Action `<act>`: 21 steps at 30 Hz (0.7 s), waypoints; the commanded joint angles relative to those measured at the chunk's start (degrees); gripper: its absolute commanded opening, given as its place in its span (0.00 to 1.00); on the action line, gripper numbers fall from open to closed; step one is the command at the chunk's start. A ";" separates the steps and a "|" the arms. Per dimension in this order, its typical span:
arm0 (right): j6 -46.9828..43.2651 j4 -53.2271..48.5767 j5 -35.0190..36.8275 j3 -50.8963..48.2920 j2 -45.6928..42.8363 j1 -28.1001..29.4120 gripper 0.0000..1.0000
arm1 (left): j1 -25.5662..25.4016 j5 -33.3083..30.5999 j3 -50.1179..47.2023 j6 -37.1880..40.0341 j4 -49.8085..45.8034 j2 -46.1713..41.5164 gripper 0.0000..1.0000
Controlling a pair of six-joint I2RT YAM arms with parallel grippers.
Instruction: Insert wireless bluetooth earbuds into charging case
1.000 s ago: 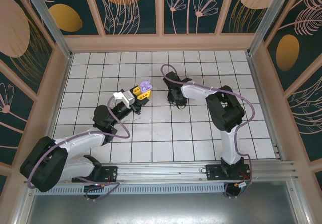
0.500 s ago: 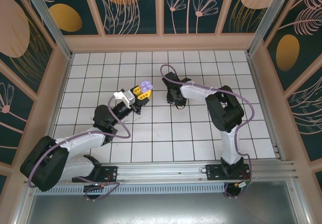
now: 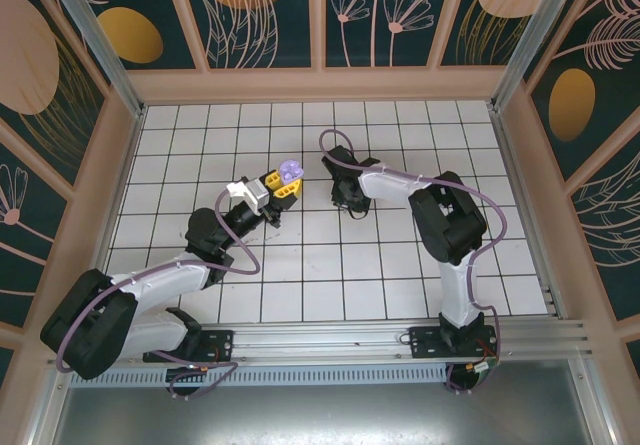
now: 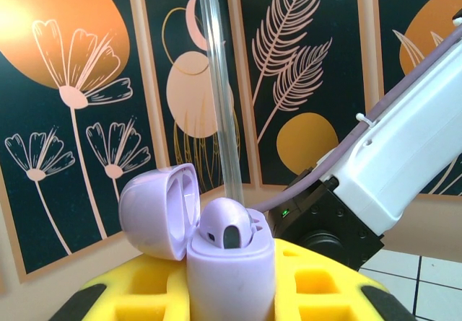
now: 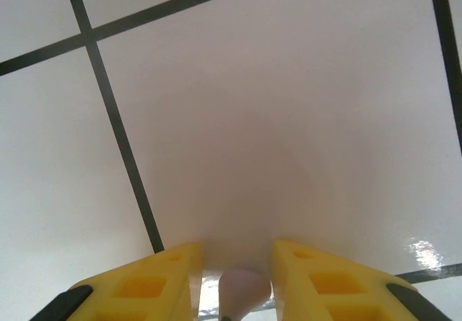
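While your left tool clamps the open lilac case with one earbud seated, your right tool stands narrow at the counter, a second lilac earbud between its fingers; whether it grips, I cannot tell.

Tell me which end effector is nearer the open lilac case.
Left: the left end effector grips the lilac case. The right end effector is low over the tiles to its right, apart from it.
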 commanded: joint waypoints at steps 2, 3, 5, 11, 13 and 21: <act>1.20 -3.84 -0.33 -1.17 -0.35 1.55 0.32 | -0.22 1.00 1.63 0.05 2.24 0.06 0.00; 1.18 -4.16 0.00 -0.93 -0.39 1.72 0.32 | -0.27 1.00 1.60 0.03 2.25 0.01 0.00; 1.20 -4.54 0.28 -0.62 -0.31 1.92 0.33 | -0.26 0.98 1.55 0.10 2.25 0.00 0.00; 1.47 -5.42 1.19 -0.78 -0.66 2.43 0.35 | -0.25 1.00 1.37 -0.04 2.27 -0.16 0.00; 1.50 -5.14 1.13 -1.13 -0.76 2.45 0.35 | -0.24 1.09 1.36 -0.14 2.34 -0.19 0.00; 0.15 -4.31 1.20 -0.90 0.55 2.22 0.29 | -0.21 1.24 1.36 -0.51 2.29 -0.34 0.00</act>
